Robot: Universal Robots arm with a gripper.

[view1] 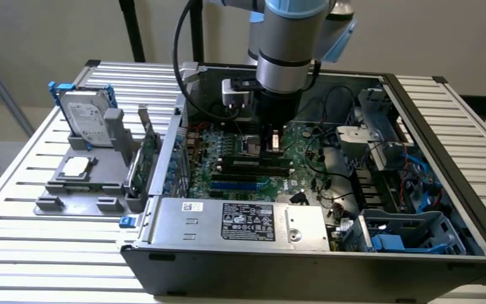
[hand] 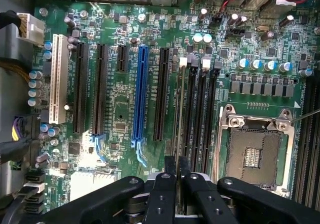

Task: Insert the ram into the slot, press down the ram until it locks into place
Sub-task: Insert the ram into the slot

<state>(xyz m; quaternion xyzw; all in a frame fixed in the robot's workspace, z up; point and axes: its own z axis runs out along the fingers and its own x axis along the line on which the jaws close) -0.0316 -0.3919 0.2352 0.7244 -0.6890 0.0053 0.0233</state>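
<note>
Pincer: black fingers [hand: 170, 196] fill the near edge of the wrist view, drawn narrow on the ram [hand: 180, 134], seen edge-on as a thin strip running away from the fingertips.
Ram: held upright between the fingers, its far end reaching toward the white-latched sockets.
Slot: the black memory slot [hand: 192, 114] lies directly under the pincer, one of several parallel ones just beside the square processor socket [hand: 255, 154].
Step in hand: insertion, by my reading; whether the ram's lower edge touches the slot cannot be told.
Next move calls for: the ram square over the slot, then straight downward pressure until the end latches close.
Setting: pincer [view1: 270, 147] hangs inside the open computer case [view1: 445, 114] on a slatted desk [view1: 23, 190].
</note>
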